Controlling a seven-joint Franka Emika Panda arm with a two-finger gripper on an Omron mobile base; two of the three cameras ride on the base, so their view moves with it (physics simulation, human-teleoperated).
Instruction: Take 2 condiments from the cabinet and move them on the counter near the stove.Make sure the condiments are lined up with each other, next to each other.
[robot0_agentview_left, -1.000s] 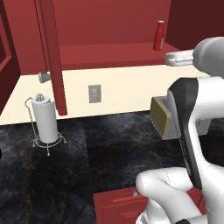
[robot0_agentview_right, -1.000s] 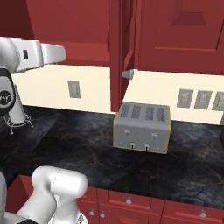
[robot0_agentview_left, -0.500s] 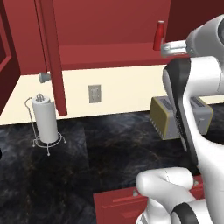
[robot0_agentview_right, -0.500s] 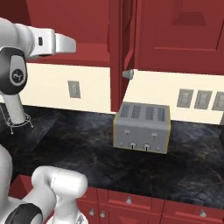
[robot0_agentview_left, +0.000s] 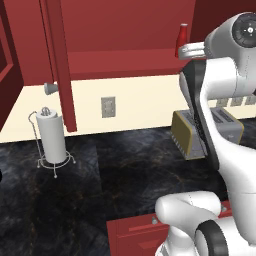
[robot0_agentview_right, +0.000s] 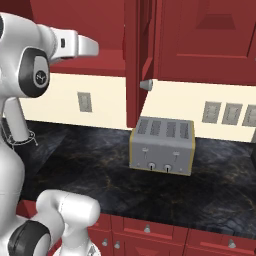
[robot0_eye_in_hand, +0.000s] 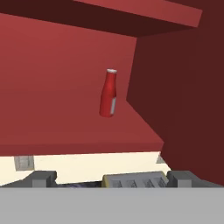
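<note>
A slim red condiment bottle (robot0_eye_in_hand: 108, 93) with a white cap stands upright on the red inner shelf of the open cabinet (robot0_eye_in_hand: 65, 127), near its right wall. The same bottle (robot0_agentview_left: 183, 37) shows at the top of the left base view, just behind my raised hand. My gripper (robot0_eye_in_hand: 113, 179) is open, its fingertips (robot0_eye_in_hand: 41, 178) wide apart, below and short of the bottle with nothing between them. The black counter (robot0_agentview_left: 125, 170) lies under the cabinet. The stove is out of view.
A steel-and-yellow toaster (robot0_agentview_right: 162, 145) sits on the counter against the wall, right under my hand. A paper towel holder (robot0_agentview_left: 51, 140) stands at the left. An open cabinet door (robot0_agentview_left: 59, 60) hangs edge-on left of the shelf. Red drawers (robot0_agentview_right: 150, 230) run below the counter.
My arm has risen and the hand has swung forward toward the cabinet shelf, closer to the red bottle. The jaws stayed wide.
</note>
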